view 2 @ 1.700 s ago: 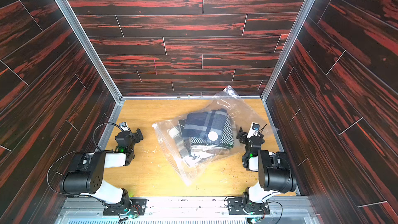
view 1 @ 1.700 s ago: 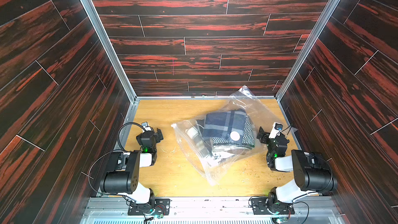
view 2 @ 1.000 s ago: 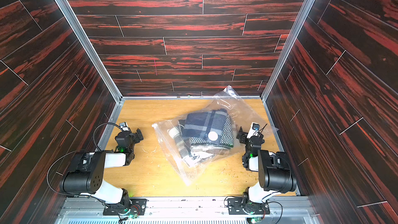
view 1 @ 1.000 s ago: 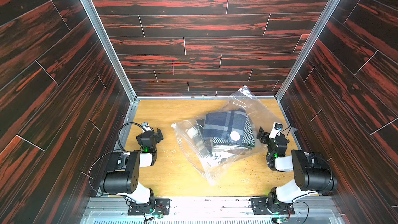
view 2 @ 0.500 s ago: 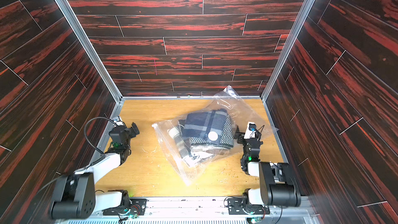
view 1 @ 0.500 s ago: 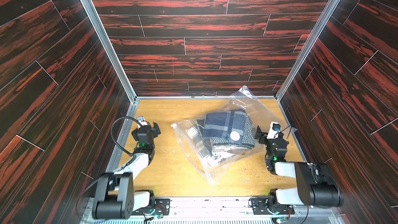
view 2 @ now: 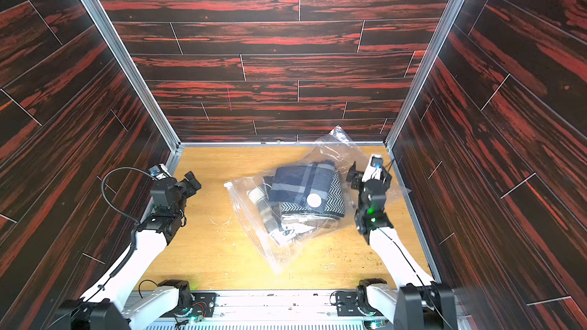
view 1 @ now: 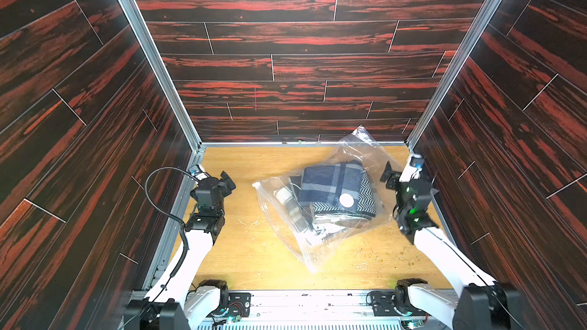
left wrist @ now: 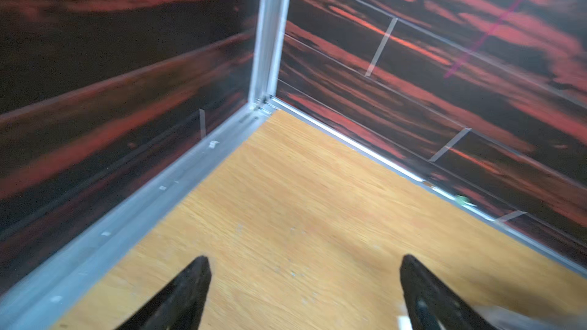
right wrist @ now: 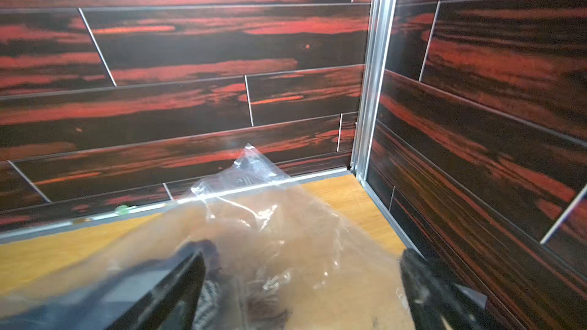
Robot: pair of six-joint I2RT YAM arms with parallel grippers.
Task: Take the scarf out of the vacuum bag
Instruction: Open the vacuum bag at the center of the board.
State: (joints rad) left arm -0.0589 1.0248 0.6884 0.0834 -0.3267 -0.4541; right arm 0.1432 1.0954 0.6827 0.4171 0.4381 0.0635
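**Vacuum bag** (view 1: 320,242): clear and crinkled, lying flat on the worktop (view 1: 241,258) between your two hands.
**Scarf** (view 1: 330,182): blue plaid, folded inside the bag beneath the white valve disc (view 1: 346,200).
**Your left hand** (view 1: 228,180): fingers spread, nothing held, well apart from the bag, with bare worktop ahead of it.
**Your right hand** (view 1: 388,175): fingers spread, nothing held, over the bag's nearest edge; whether it touches cannot be told.
**Step in hand, as judged:** the approach; the scarf is not yet out.
**Next move calls for:** one hand to pin the plastic while the other finds the bag's mouth, probably on the side towards your left hand; whether the zip is sealed cannot be told
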